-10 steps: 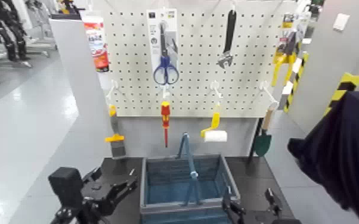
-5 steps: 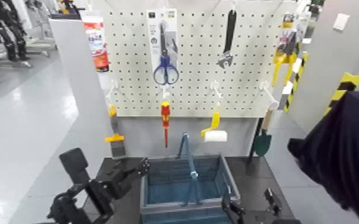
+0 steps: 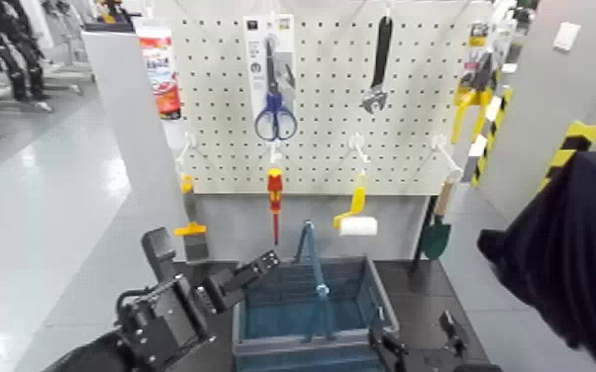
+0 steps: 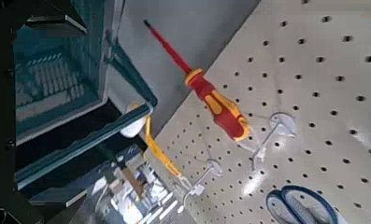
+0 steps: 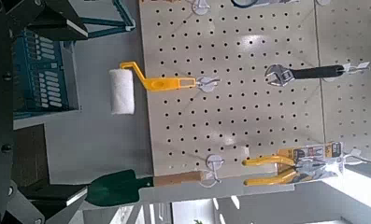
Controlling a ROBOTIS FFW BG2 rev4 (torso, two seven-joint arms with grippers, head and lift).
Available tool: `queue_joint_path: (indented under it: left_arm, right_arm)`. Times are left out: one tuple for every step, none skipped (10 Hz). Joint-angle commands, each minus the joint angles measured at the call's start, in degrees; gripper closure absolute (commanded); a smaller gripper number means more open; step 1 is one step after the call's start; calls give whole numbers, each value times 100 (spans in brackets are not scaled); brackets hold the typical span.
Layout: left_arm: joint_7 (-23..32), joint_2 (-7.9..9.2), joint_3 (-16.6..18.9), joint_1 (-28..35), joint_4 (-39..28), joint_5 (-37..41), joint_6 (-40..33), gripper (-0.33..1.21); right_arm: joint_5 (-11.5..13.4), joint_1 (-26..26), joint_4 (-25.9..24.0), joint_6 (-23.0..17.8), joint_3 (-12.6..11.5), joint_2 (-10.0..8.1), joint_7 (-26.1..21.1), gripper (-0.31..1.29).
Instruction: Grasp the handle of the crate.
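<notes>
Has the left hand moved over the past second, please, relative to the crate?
Yes. The left hand has swung toward the robot's right, from beside the crate's left wall to above its left rim, closing on the handle, not yet touching.

The crate (image 3: pixel 307 297) is matt blue-teal slatted plastic with a grey rim; its thin handle (image 3: pixel 314 269) looks smooth plastic. The pegboard (image 3: pixel 332 99) is matt, perforated. The screwdriver (image 4: pixel 211 93) grip is glossy.

Left arm raised, pincer (image 3: pixel 255 267) reaching forward with fingers apart, right pincer (image 3: pixel 416 341) parked low.
</notes>
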Motion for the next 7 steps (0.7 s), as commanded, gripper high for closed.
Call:
queue_joint_path:
  left_arm:
    - [-200, 78, -319, -638, 745, 943, 585, 10]
    - [-323, 87, -442, -876, 1009, 1084, 673, 10]
    - [-376, 87, -556, -1078, 1255, 1207, 787, 10]
    - [-403, 104, -671, -1254, 1475, 1356, 840, 10]
    - [-420, 95, -750, -1429, 1703, 1506, 928, 10]
    - [-473, 87, -873, -1649, 2011, 1708, 1007, 10]
    - [-561, 87, -1022, -1869, 2336, 1875, 1103, 10]
  right_arm:
    - [-16, -17, 10, -25, 21, -2, 0, 14]
    - [-25, -17, 19, -34, 21, -2, -9, 14]
    - [-25, -26, 28, -43, 30, -2, -9, 14]
    - [-34, -34, 36, -43, 38, -2, -9, 14]
    - [-43, -43, 54, -60, 56, -2, -9, 14]
    - [-43, -52, 54, -60, 65, -2, -9, 14]
    - [-51, -78, 72, -78, 91, -2, -9, 14]
